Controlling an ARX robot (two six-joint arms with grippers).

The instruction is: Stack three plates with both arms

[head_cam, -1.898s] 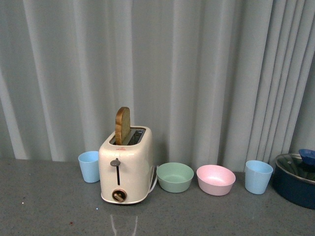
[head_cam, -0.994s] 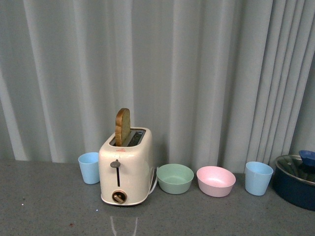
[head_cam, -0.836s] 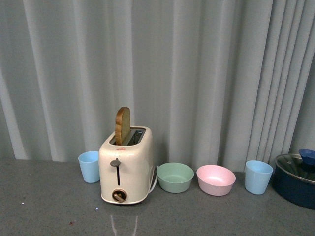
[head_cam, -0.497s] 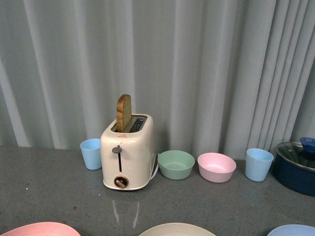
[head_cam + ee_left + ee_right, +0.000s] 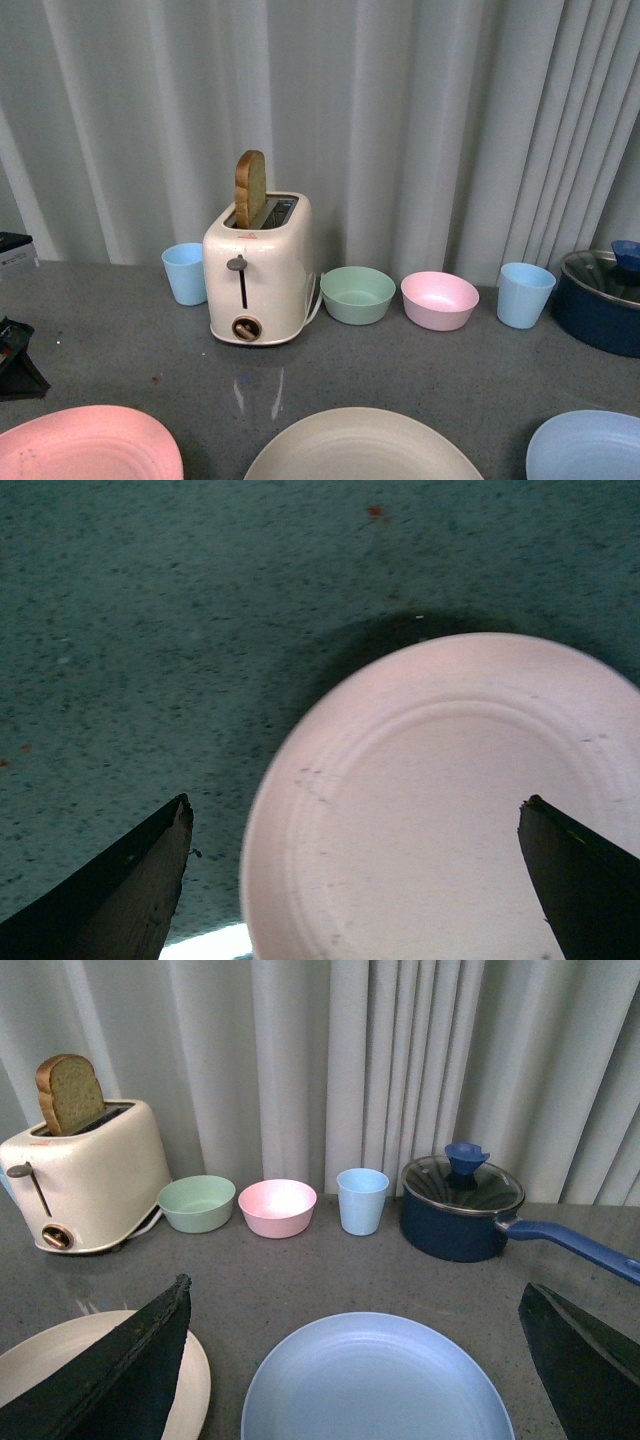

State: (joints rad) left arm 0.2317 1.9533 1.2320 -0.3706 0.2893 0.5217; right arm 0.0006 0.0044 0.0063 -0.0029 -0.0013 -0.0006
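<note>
I see 3 plates in a row on the bench [image 5: 430,360], near edge: pink plate [image 5: 85,445] left, cream plate [image 5: 362,447] middle, light blue plate [image 5: 585,447] right (none touching, none stacked). Left claw [image 5: 355,800] hangs over the pink plate, fingers [image 5: 120,880] spread wide, gripping nothing. Right claw [image 5: 355,1285] is likewise spread and empty, the light blue plate framed between its fingers, toaster [image 5: 258,268] well behind.

Open counter [image 5: 430,355] runs crosswise between the pink plate [image 5: 85,447], cream plate [image 5: 360,450] and blue plate [image 5: 588,447] in front and the toaster [image 5: 258,270], green bowl [image 5: 357,294] and pink bowl [image 5: 439,299] behind.
</note>
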